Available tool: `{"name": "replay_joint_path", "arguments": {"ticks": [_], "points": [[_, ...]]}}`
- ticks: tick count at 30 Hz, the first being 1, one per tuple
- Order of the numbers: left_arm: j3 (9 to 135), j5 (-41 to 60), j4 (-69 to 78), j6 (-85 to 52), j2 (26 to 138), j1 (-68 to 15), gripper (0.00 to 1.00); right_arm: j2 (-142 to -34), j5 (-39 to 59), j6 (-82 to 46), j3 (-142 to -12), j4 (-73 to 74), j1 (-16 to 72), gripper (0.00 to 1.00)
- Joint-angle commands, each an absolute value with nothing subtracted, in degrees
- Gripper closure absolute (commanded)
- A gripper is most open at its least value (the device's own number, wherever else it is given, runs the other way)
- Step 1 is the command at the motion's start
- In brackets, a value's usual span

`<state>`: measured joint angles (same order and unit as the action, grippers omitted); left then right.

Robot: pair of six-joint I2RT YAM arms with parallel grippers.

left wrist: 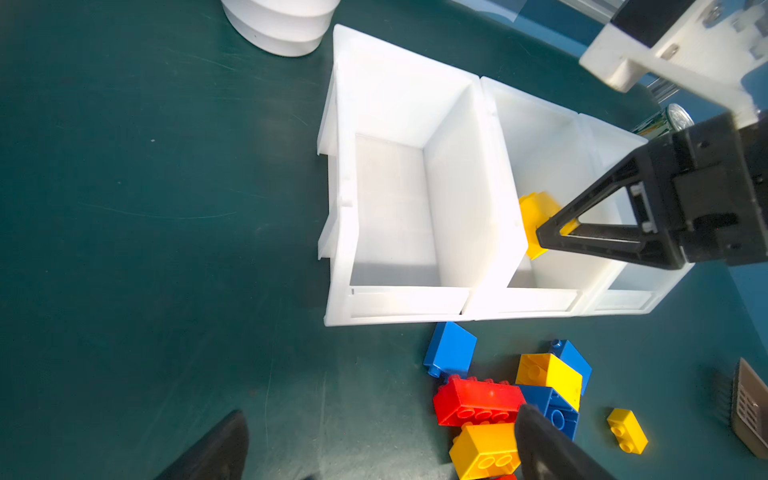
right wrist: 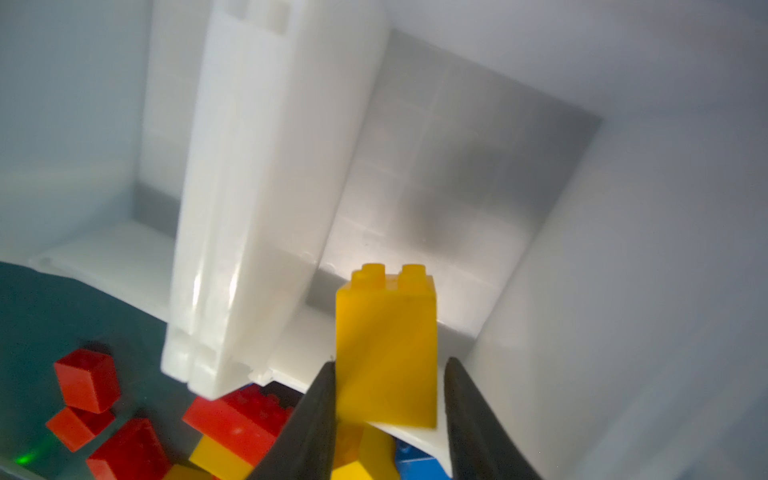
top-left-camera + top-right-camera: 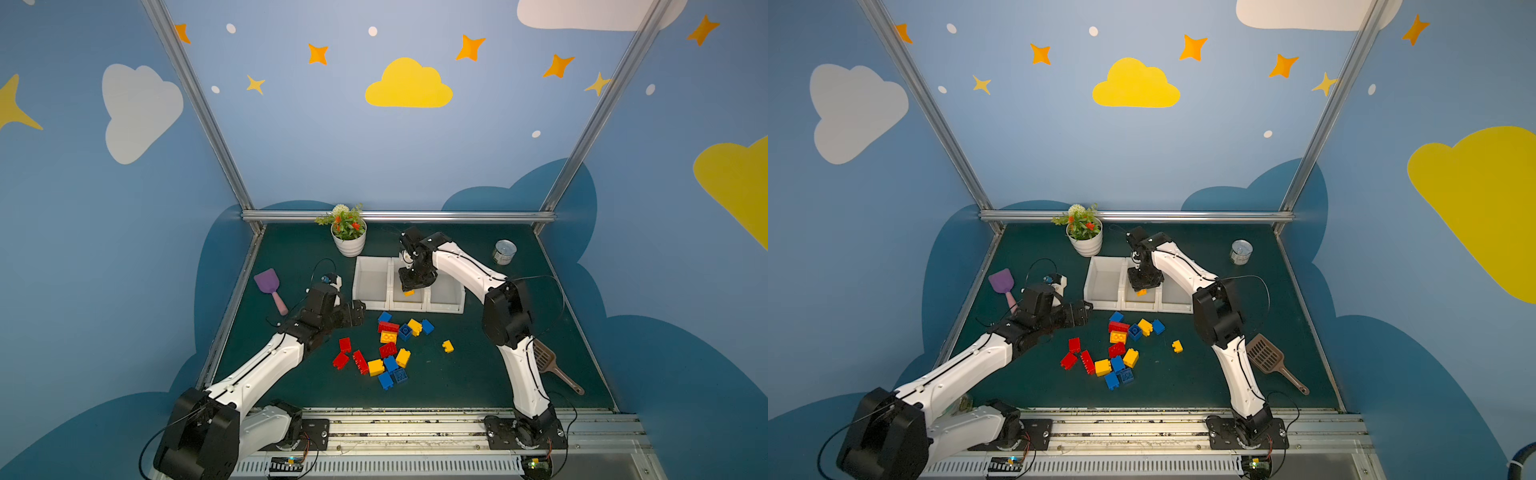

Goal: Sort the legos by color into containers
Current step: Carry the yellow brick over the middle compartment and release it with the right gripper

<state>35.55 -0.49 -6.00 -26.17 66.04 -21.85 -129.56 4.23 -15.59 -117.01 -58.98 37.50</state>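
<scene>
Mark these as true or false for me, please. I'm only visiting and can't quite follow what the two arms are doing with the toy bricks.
1. A yellow brick sits between the right gripper's fingers, above the middle bin. True.
2. The end bin nearest the flower pot already holds red bricks. False: it looks empty.
3. The left gripper is open and holds nothing. True.
4. The silver can stands inside a bin. False: it stands on the green mat, off to the side.
</scene>
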Motion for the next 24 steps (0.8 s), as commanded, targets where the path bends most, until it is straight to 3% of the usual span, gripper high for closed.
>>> {"name": "replay_joint_path", "arguments": {"ticks": [1, 11, 24], "points": [[35.95, 0.70, -6.83, -25.85, 66.37, -21.92, 0.01, -127.52, 4.84, -15.07, -118.47, -61.02, 37.97, 0.52], [35.84, 0.35, -10.02, -26.40, 65.32, -22.06, 0.01, -119.51, 4.83, -15.03, -115.45, -60.48, 37.97, 0.50], [37.65, -5.62, -30.38, -36.41, 63.37, -24.56, 0.03, -105.17, 6.40, -18.02, -98.73, -53.78, 36.94, 0.53]]}}
